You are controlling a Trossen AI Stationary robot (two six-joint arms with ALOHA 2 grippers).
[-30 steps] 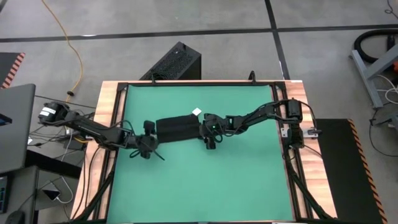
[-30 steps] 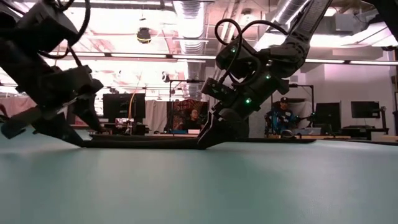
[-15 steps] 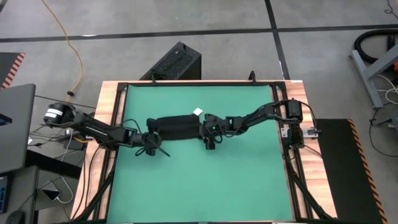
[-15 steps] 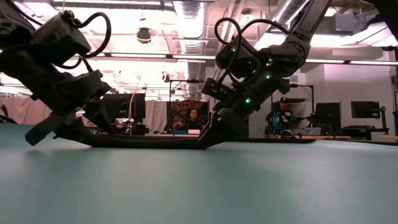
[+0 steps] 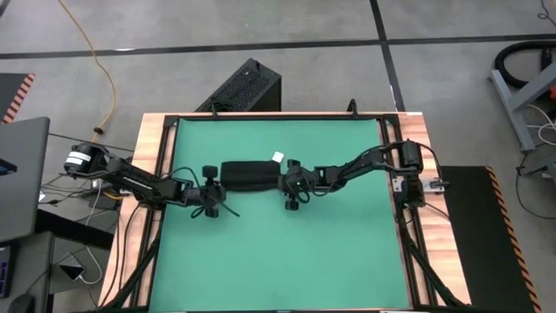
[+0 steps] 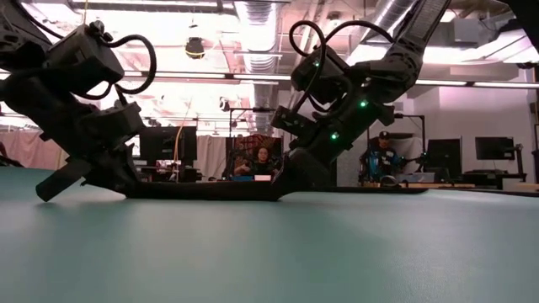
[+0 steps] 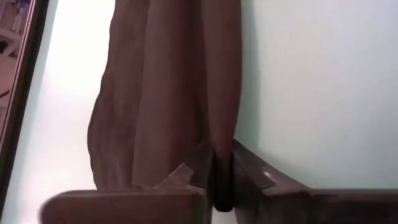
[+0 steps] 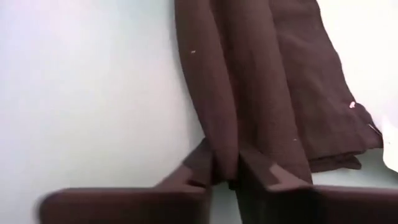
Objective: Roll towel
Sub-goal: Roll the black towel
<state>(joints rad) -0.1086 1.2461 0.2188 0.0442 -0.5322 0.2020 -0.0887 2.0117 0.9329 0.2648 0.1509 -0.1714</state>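
We are seeing a plain black towel (image 5: 250, 175) with a white tag (image 5: 277, 157) lying on a green table (image 5: 287, 252).

Both arms reach low toward mid-bench from opposite sides, the left tool (image 5: 211, 185) and the right tool (image 5: 291, 178) each tipped down with fingers pinched nearly together.
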